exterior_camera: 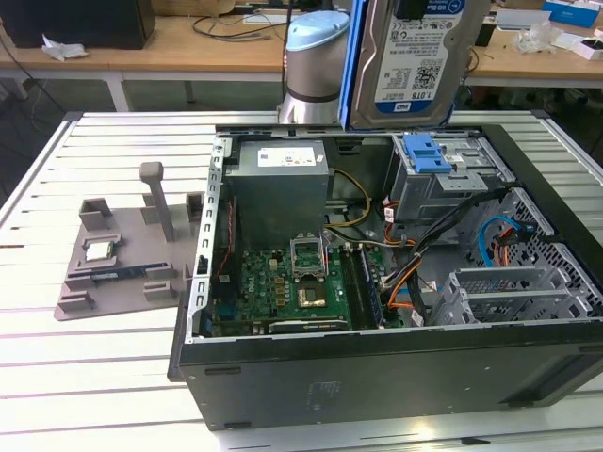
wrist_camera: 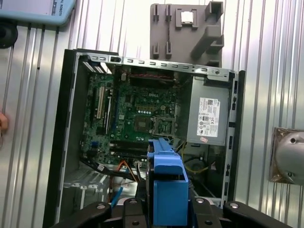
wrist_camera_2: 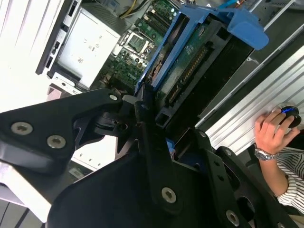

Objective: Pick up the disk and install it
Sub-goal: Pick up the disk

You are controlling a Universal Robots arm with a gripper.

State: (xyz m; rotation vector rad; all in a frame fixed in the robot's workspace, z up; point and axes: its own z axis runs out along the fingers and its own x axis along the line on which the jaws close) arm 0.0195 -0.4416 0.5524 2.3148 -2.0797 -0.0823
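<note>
Above the open case [exterior_camera: 377, 358], the disk [exterior_camera: 415, 61] hangs upright, touching neither the case nor the drive cage [exterior_camera: 443, 174] inside it. In the first wrist view the gripper [wrist_camera: 166, 205] has its jaws clamped on the disk's blue-framed edge. On the table [exterior_camera: 94, 377], at the exterior view's left, a grey tray [exterior_camera: 122, 282] carries a chip [exterior_camera: 99, 250]. A person's hand [wrist_camera_2: 273, 128] rests on a mouse [wrist_camera_2: 289, 114].
</note>
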